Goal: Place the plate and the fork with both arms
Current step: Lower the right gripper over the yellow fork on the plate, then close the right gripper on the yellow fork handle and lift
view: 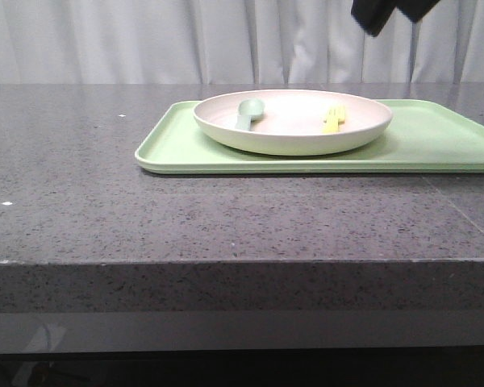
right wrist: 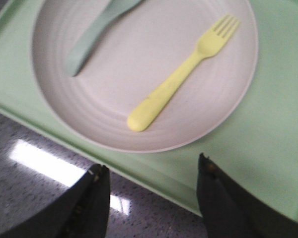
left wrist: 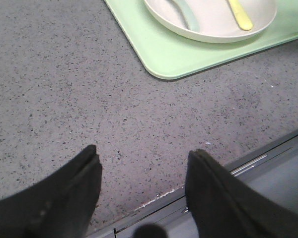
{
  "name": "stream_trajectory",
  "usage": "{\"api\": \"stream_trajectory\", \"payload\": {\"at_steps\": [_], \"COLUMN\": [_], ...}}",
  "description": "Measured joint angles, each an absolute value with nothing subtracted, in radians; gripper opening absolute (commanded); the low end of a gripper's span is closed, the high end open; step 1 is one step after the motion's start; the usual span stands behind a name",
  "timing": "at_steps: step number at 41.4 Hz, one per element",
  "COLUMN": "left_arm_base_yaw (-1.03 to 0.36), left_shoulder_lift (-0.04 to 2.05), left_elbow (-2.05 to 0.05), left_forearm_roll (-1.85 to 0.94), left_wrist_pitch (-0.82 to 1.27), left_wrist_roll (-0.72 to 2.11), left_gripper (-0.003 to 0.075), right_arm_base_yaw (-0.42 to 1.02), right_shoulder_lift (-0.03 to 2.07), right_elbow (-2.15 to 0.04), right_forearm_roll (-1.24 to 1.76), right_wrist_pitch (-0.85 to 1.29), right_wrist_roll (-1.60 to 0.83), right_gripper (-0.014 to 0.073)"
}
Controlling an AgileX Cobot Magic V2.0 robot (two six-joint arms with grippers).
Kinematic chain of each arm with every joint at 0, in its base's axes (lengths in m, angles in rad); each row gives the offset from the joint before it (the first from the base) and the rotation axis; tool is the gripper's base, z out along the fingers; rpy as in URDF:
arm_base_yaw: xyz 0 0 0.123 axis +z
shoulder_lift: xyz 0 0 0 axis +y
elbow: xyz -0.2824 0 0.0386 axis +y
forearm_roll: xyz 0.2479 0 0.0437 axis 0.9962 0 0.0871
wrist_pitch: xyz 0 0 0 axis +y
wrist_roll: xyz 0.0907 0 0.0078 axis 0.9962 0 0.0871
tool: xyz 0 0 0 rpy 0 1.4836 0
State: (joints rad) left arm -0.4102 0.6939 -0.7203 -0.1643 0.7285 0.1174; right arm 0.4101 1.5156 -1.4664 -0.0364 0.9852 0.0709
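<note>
Plate (view: pixel 293 137) on tray (view: pixel 436 149) atop desk (view: pixel 105 210), fork (right wrist: pixel 181 74) and spoon (right wrist: pixel 92 35) lying inside; both pincers, left (left wrist: pixel 144 191) and right (right wrist: pixel 151 198), spread apart, holding nothing; seemingly approach step; next, closing right pincer on fork handle.

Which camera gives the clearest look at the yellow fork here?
The right wrist view: the whole fork shows, tines to handle tip, lying in the plate. The front view shows it small and foreshortened; the left wrist view catches only its handle, the tines cut off.
</note>
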Motion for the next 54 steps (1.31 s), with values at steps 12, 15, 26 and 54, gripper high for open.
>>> {"api": "stream_trajectory", "payload": {"at_steps": [12,15,26,54], "left_arm_base_yaw": [-0.410,-0.410,-0.410,-0.410], "left_shoulder_lift": [0.694,0.694,0.694,0.694], "left_elbow": [-0.720,-0.720,-0.720,-0.720], "left_forearm_roll": [-0.164,-0.164,-0.164,-0.164], "left_wrist_pitch": [0.729,0.729,0.729,0.729], "left_wrist_roll": [0.117,0.117,0.117,0.117], "left_gripper": [0.0386,0.0386,0.0386,0.0386], "right_arm_base_yaw": [0.414,0.413,0.389,0.283], "right_shoulder_lift": [1.712,1.758,1.899,2.063], "right_elbow": [-1.651,-1.708,-1.871,-1.961], "right_forearm_roll": [-0.077,-0.077,-0.067,0.126], "right_wrist_pitch": [1.094,1.128,1.193,1.222], "right_wrist_roll": [0.154,0.188,0.277,0.368], "right_gripper": [0.0415,0.0415,0.0391,0.0314]}}
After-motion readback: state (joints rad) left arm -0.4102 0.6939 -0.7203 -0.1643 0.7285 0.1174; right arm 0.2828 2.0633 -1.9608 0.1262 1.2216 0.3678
